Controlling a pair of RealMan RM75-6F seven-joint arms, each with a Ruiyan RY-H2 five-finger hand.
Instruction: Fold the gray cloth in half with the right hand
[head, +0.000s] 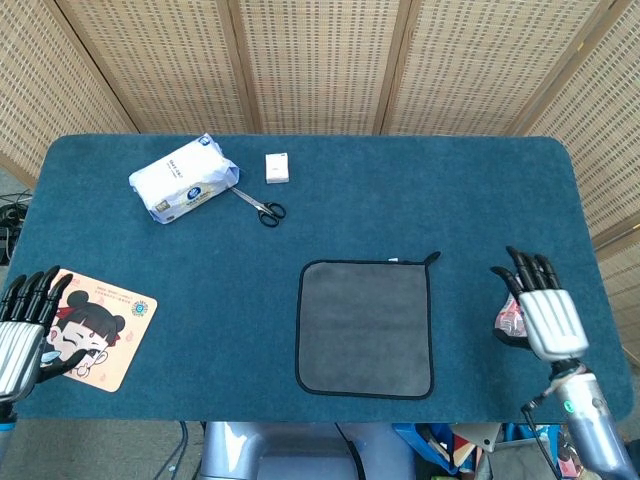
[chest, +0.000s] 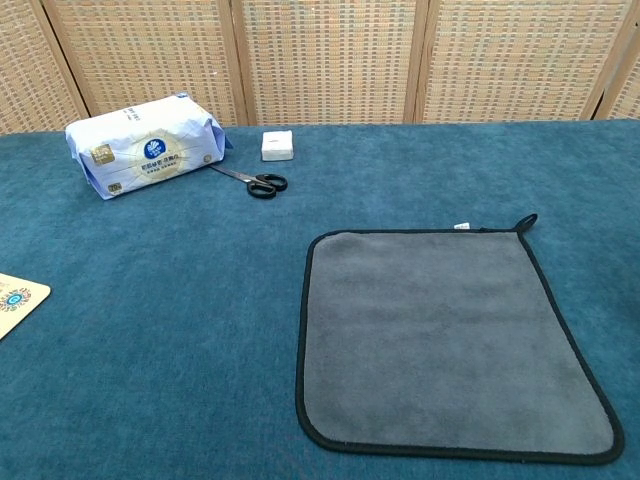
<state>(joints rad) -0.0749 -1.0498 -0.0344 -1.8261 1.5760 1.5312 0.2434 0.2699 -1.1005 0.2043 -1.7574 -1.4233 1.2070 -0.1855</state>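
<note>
The right hand (head: 545, 315) hovers over the right part of the blue surface (head: 400, 200), its dark fingers (head: 528, 270) spread and pointing away from the robot, holding nothing. Directly under it lies a small plastic bottle (head: 508, 318) with a pink-and-white label, mostly hidden by the hand; whether the hand touches the bottle cannot be told. The gray cloth (head: 365, 327) lies flat and unfolded to the left of this hand, apart from it, a dark-edged square with a small hanging loop (head: 432, 258) at the corner nearest the hand's fingertips. In the chest view the cloth (chest: 450, 340) fills the lower right and neither hand shows.

The left hand (head: 22, 325) hovers at the near left edge of the surface, fingers apart and empty, with its thumb side over a cartoon-face coaster (head: 92, 327). Far beyond the cloth from the right hand, toward the back left, rest a pack of tissues (head: 184, 178), a pair of black-handled scissors (head: 260, 206) just beside the pack, and a small white box (head: 277, 167) a little past the scissors. A woven screen (head: 320, 60) stands behind the surface.
</note>
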